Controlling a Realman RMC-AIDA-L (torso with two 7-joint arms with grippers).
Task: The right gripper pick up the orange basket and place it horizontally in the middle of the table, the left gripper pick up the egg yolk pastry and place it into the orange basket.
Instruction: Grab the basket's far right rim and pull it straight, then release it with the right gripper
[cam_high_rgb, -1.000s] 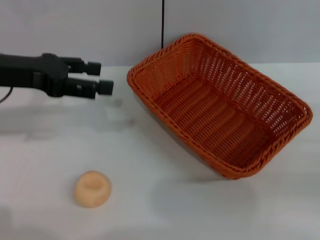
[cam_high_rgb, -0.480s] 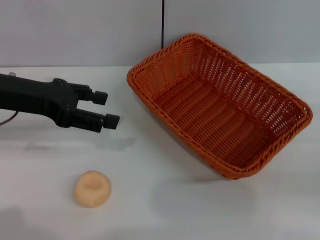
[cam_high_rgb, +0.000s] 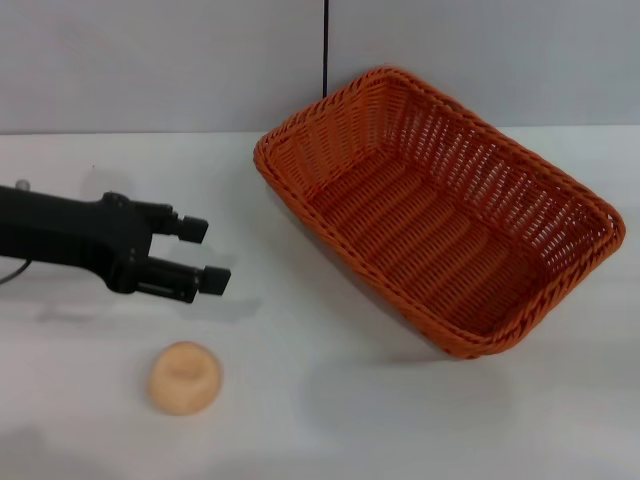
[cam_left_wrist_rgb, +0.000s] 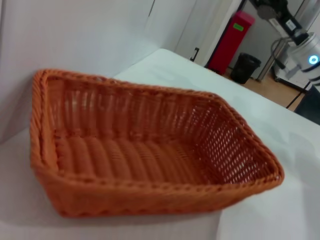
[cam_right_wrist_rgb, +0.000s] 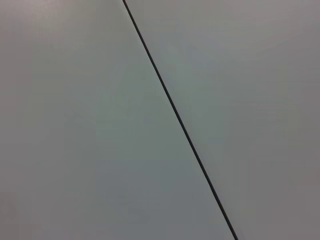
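Note:
The orange basket rests empty on the white table at the centre right, set at a slant; the left wrist view fills with the same orange basket. The egg yolk pastry, a small pale tan bun, lies on the table at the near left. My left gripper hangs open above the table, just beyond the pastry and left of the basket, its two fingers apart and holding nothing. The right gripper is out of view.
A grey wall with a dark vertical seam stands behind the table. The right wrist view shows only that wall and seam. A red bin and other equipment stand far off beyond the table.
My left gripper has come down and nearer, from level with the basket's far corner to just beyond the pastry. The basket and pastry have not moved.

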